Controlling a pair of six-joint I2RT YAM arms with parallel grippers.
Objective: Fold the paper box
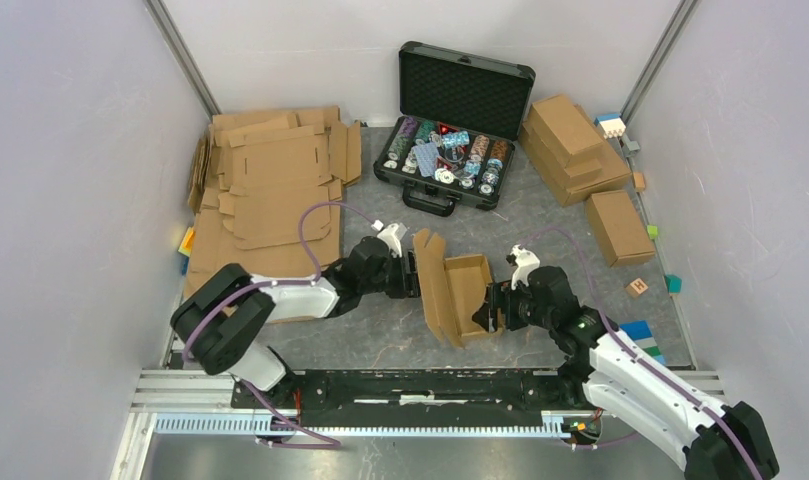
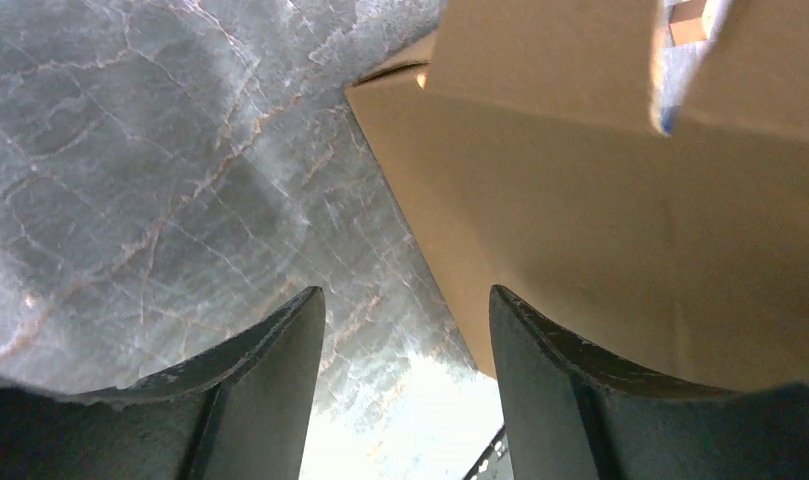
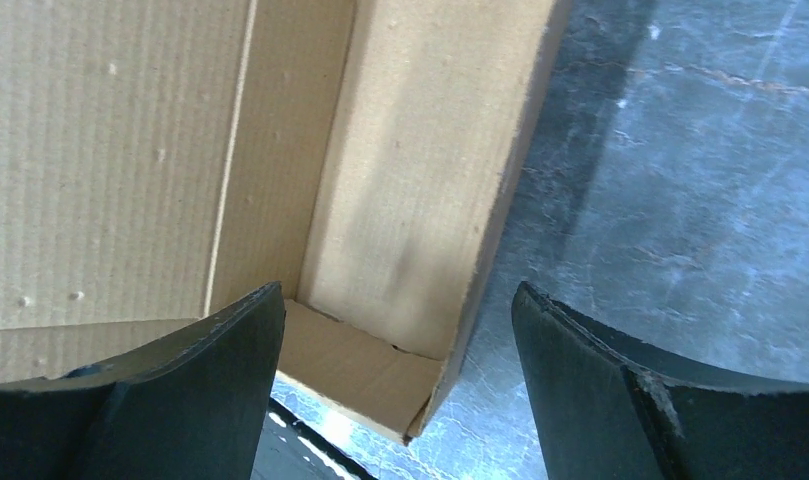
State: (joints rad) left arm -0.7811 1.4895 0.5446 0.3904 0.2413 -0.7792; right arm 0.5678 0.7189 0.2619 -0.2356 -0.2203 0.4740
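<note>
Your paper box point(image 1: 470, 285) sits mid-surface point(image 1: 380, 340), tray formed, its lid point(image 1: 435, 285) standing up on the left. Your left claw point(image 1: 412, 273) is parted and empty, just beside the lid's outer face, likely to brace it upright. Your right claw point(image 1: 493, 305) gapes wide around the tray's corner wall, gripping nothing, poised to pinch.

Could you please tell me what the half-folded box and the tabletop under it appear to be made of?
The paper box looks like plain brown corrugated cardboard, matte and unprinted: fine ribbing runs across its panels. The tabletop looks like grey veined stone or a marble-print laminate, I cannot tell which; pale veins cross it and a bright glare suggests some gloss.
</note>
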